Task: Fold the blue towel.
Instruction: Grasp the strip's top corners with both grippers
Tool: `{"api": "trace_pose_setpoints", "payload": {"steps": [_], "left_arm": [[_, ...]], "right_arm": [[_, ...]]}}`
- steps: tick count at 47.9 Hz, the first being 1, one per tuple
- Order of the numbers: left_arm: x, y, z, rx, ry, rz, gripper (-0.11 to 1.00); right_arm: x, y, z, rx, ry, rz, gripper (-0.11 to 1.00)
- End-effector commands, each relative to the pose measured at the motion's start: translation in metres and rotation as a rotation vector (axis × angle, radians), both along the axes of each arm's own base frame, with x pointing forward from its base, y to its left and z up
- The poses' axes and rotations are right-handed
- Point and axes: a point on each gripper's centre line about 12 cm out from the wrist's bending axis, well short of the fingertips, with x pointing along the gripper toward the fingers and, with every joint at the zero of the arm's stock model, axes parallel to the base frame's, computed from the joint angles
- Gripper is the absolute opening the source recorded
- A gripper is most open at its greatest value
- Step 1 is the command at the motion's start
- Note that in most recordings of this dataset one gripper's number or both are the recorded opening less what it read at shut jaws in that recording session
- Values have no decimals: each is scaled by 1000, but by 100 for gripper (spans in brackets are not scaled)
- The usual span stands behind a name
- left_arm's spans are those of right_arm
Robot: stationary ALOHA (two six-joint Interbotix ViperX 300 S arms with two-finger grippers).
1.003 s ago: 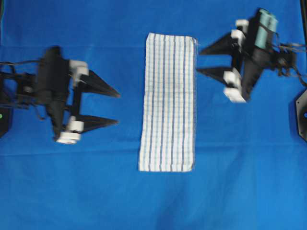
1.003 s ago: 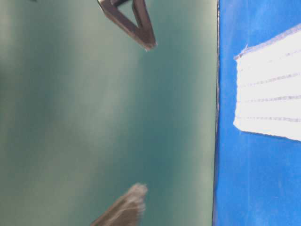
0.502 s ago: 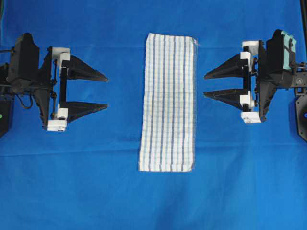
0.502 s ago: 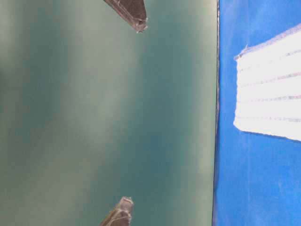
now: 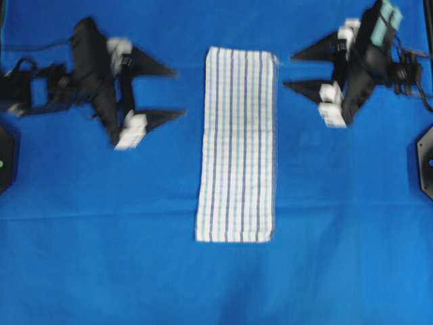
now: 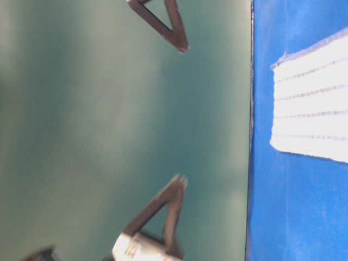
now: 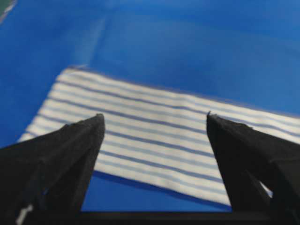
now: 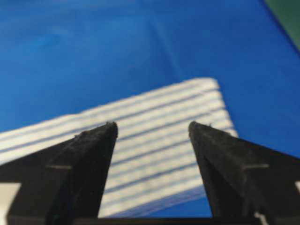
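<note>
Blue table cover (image 5: 101, 271) w/ blue-striped white towel (image 5: 237, 145) lying flat as narrow strip, further fold pending; left gripper (image 5: 174, 91) & right gripper (image 5: 289, 71) wide open, empty.

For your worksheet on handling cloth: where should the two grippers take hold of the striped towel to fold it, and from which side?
The blue-striped white towel lies flat, long and narrow. Probably best gripped at its two far corners, the left gripper coming from the left edge and the right gripper from the right. Both stand open beside that end, not touching it.
</note>
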Motion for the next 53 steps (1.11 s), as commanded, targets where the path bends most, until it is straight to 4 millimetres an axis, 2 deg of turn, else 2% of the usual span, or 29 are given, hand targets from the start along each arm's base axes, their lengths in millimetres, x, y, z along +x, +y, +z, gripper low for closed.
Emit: {"api": "trace_pose_setpoints", "payload": {"steps": [1, 13, 25, 36, 45, 49, 53], "left_arm": [[16, 26, -3, 1, 2, 58, 87], [46, 82, -42, -25, 79, 171, 90], [64, 118, -79, -46, 135, 228, 90], [69, 129, -112, -68, 191, 244, 90], [72, 130, -120, -73, 203, 243, 87], [73, 130, -123, -76, 208, 244, 81], [71, 129, -129, -81, 221, 244, 67]], "right_arm": [[6, -19, -1, -3, 4, -43, 66], [12, -64, -48, 53, 126, -144, 67], [23, -85, -86, 92, 168, -159, 67], [25, -91, -110, 122, 221, -169, 67], [24, -92, -119, 134, 241, -172, 66], [25, -93, -122, 138, 248, -174, 65], [26, -94, -124, 138, 250, -171, 57]]}}
